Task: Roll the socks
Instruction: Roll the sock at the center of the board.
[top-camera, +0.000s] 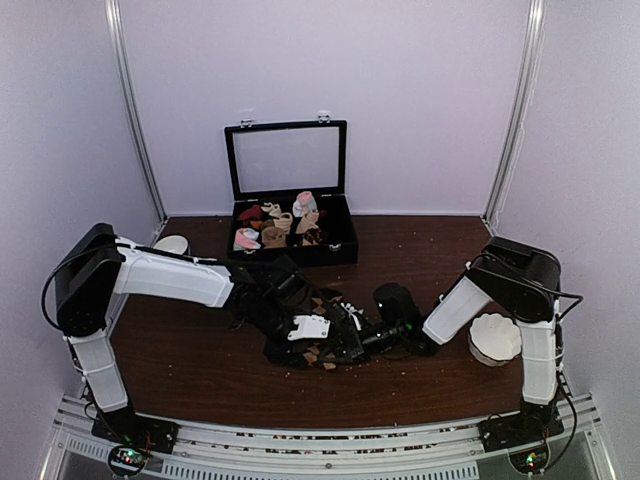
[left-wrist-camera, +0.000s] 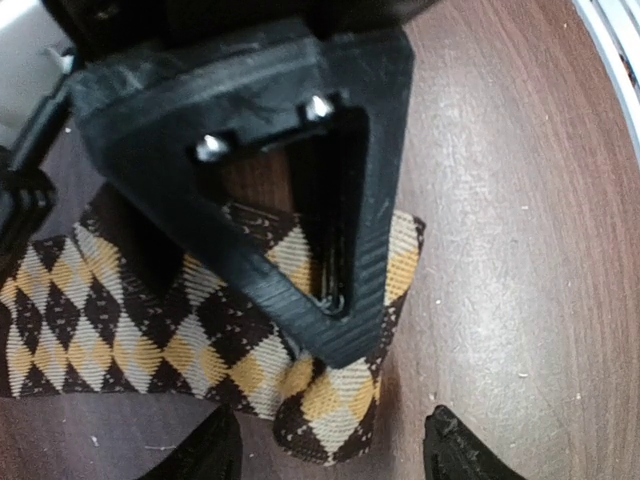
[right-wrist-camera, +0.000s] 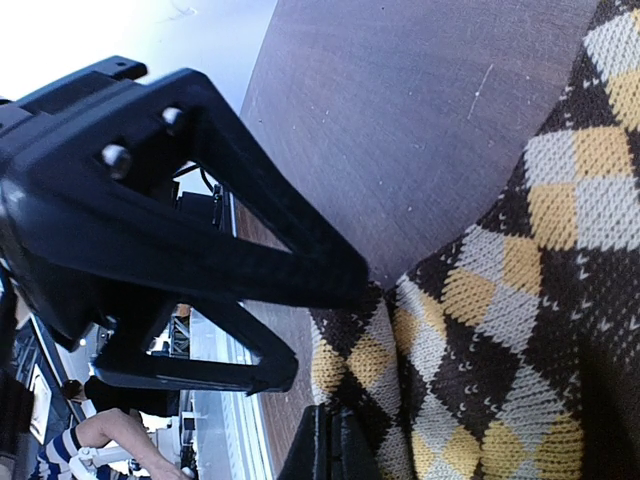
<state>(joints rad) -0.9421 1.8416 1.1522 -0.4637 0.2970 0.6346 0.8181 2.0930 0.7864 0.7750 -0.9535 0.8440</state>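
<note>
The dark brown socks with tan and orange argyle diamonds (top-camera: 312, 352) lie bunched on the brown table between the two grippers. In the left wrist view the socks (left-wrist-camera: 120, 330) spread flat to the left, with a folded end near the bottom. My left gripper (left-wrist-camera: 330, 455) hovers over that folded end, jaws wide apart and empty. My right gripper (right-wrist-camera: 335, 450) is shut on the edge of the socks (right-wrist-camera: 520, 330). It also shows in the left wrist view (left-wrist-camera: 335, 300) as a black triangle pinching the fabric. In the top view the left gripper (top-camera: 300, 322) and right gripper (top-camera: 352, 335) nearly meet.
A black case (top-camera: 340, 250) with its lid up stands at the back centre, holding several small sock rolls. A white bowl (top-camera: 495, 338) sits beside the right arm. A white cup (top-camera: 172, 244) stands at the far left. Crumbs dot the table.
</note>
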